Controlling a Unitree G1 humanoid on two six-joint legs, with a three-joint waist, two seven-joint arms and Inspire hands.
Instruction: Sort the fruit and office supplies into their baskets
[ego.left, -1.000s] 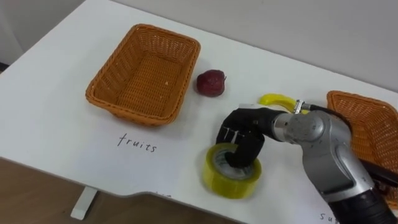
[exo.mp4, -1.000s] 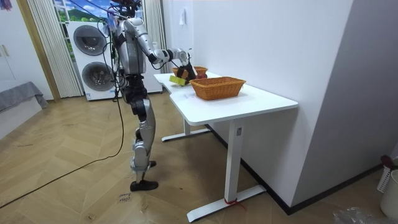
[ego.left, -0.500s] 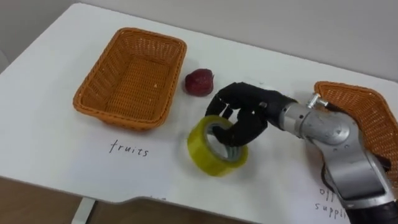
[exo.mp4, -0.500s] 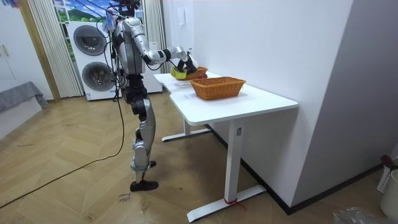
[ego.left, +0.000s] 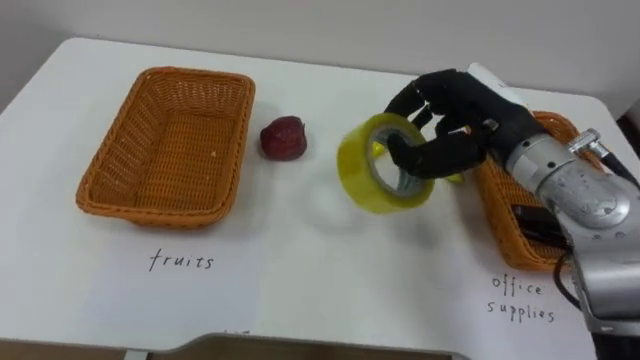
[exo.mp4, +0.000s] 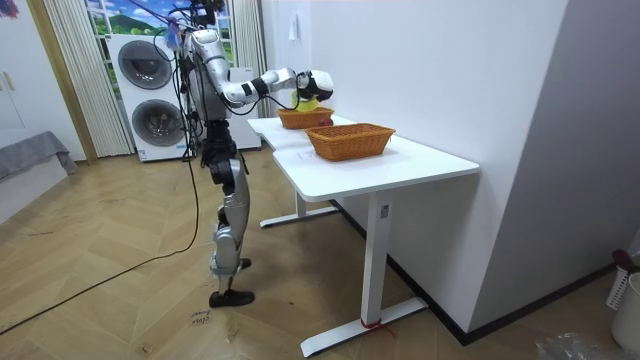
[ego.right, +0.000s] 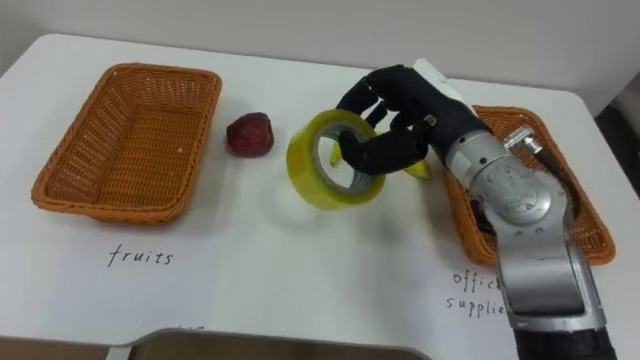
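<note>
Yellow tape roll (ego.left: 385, 165): held above white tabletop (ego.left: 300, 250), centre-right of frame | black right hand (ego.left: 460, 125): fingers curled through its core | right wicker basket (ego.left: 497, 205): tape not yet in | red fruit (ego.left: 283, 138): unsorted, beside empty left wicker basket (ego.left: 165, 140)

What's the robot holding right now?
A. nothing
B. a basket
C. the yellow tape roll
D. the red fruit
C: the right hand has its fingers curled through the yellow tape roll, while the red fruit lies on the table beside the fruits basket.
</note>
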